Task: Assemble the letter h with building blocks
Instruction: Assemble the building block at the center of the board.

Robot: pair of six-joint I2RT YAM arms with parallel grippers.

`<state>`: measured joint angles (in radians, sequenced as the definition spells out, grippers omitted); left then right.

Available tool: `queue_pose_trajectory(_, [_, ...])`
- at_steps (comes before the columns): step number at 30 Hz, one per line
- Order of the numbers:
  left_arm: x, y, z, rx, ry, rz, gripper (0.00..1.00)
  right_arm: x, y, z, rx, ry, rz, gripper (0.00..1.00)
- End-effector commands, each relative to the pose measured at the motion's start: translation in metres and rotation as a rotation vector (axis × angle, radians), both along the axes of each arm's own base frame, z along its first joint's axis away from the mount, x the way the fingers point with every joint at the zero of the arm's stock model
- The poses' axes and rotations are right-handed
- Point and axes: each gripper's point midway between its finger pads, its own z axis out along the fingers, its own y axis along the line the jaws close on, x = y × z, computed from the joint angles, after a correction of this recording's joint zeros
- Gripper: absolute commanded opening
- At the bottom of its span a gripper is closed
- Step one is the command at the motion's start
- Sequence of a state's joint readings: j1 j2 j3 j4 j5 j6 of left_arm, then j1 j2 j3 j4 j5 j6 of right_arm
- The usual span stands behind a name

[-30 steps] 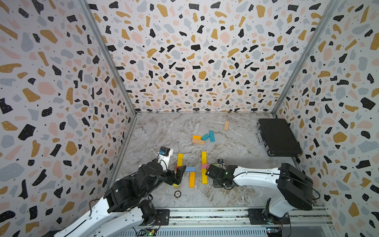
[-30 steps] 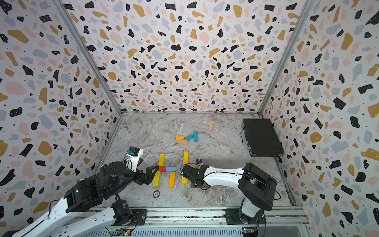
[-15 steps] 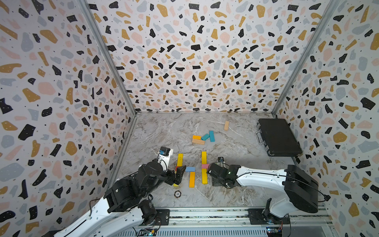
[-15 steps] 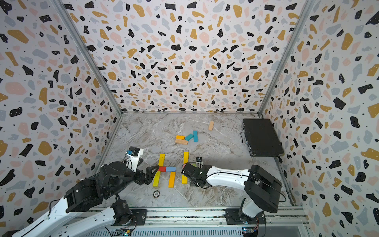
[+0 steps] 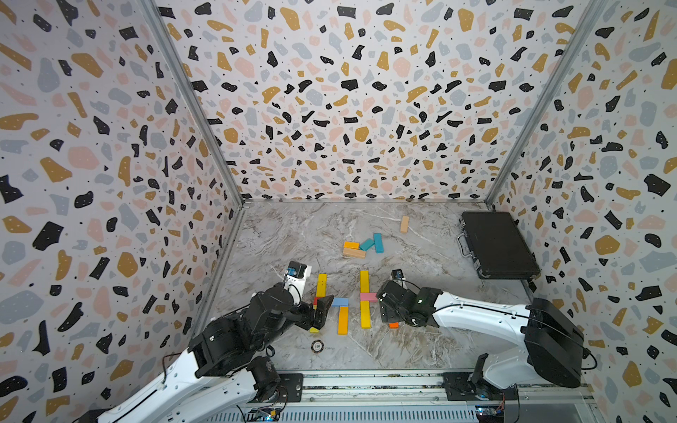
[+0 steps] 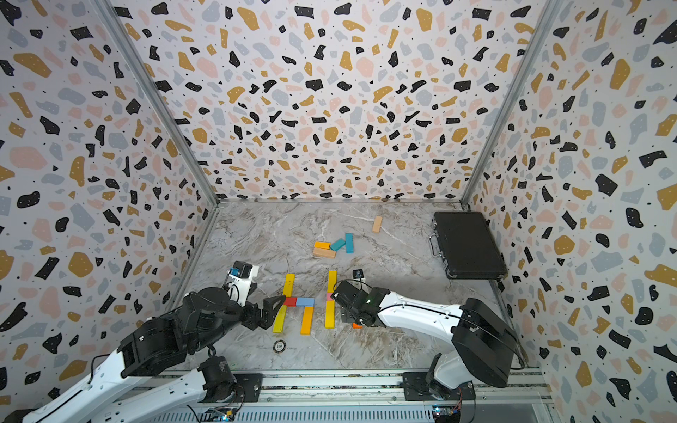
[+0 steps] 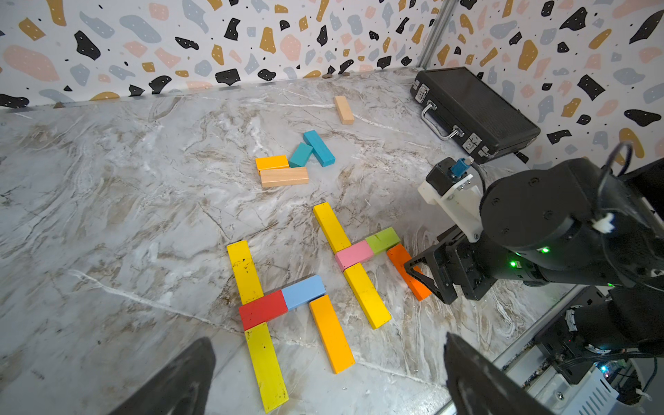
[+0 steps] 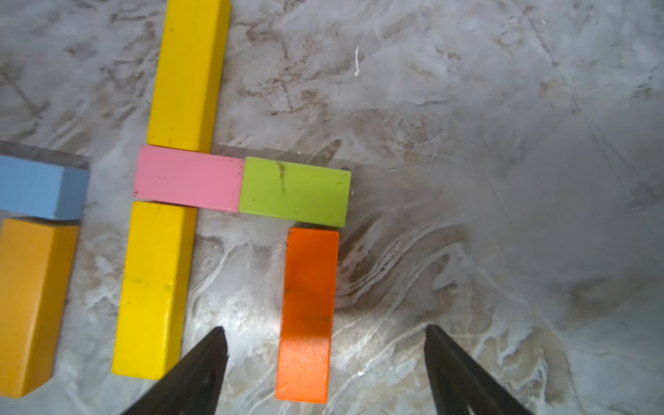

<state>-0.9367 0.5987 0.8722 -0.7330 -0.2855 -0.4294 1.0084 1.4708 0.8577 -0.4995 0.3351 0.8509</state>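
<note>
Two h shapes of building blocks lie flat near the front. The left one has two yellow blocks, a red [image 7: 262, 309] and a blue block [image 5: 340, 301], and an amber leg [image 7: 331, 334]. The right one has yellow blocks [image 8: 187, 72], a pink [image 8: 188, 178] and a green block [image 8: 294, 192], and an orange leg [image 8: 309, 312]. My right gripper [image 8: 324, 330] is open over the orange leg's near end, with its fingers well apart on either side and not touching it. My left gripper [image 7: 327, 339] is open and empty at the foot of the left shape.
Loose blocks lie behind the shapes: an amber [image 5: 351, 244], two teal [image 5: 378, 242] and a plain wood block [image 5: 354, 252], with another wood one [image 5: 404, 223] farther back. A black case [image 5: 496, 243] sits at the right wall. A round disc [image 5: 317, 345] lies near the front edge.
My right gripper has gone from shut to open, and the orange block now lies free under the green one. The left arm has not moved.
</note>
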Motion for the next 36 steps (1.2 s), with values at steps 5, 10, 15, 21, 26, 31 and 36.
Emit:
queue_pose_trajectory(5, [0.004, 0.0, 0.012, -0.021, -0.033, 0.009, 0.99, 0.012, 0.006, -0.007, -0.029, -0.011, 0.017, 0.87])
queue_pose_trajectory(10, [0.004, 0.0, 0.011, -0.018, -0.033, 0.011, 0.99, 0.014, 0.009, -0.014, -0.055, 0.002, 0.024, 0.86])
queue_pose_trajectory(15, [0.004, 0.0, 0.011, -0.016, -0.031, 0.009, 0.99, 0.017, 0.005, -0.02, -0.091, 0.006, 0.009, 0.84])
queue_pose_trajectory(21, [0.004, 0.0, 0.011, -0.017, -0.032, 0.009, 0.99, 0.021, -0.001, -0.023, -0.11, 0.011, -0.012, 0.83])
queue_pose_trajectory(26, [0.004, 0.0, 0.01, -0.016, -0.031, 0.011, 0.99, 0.024, -0.006, -0.024, -0.116, 0.01, -0.025, 0.82])
queue_pose_trajectory(31, [0.004, 0.0, 0.01, -0.016, -0.031, 0.011, 0.99, 0.028, 0.002, -0.018, -0.087, -0.005, -0.003, 0.83])
queue_pose_trajectory(36, [0.004, 0.001, 0.011, -0.015, -0.033, 0.015, 0.99, 0.029, 0.006, 0.005, -0.028, -0.045, 0.02, 0.85])
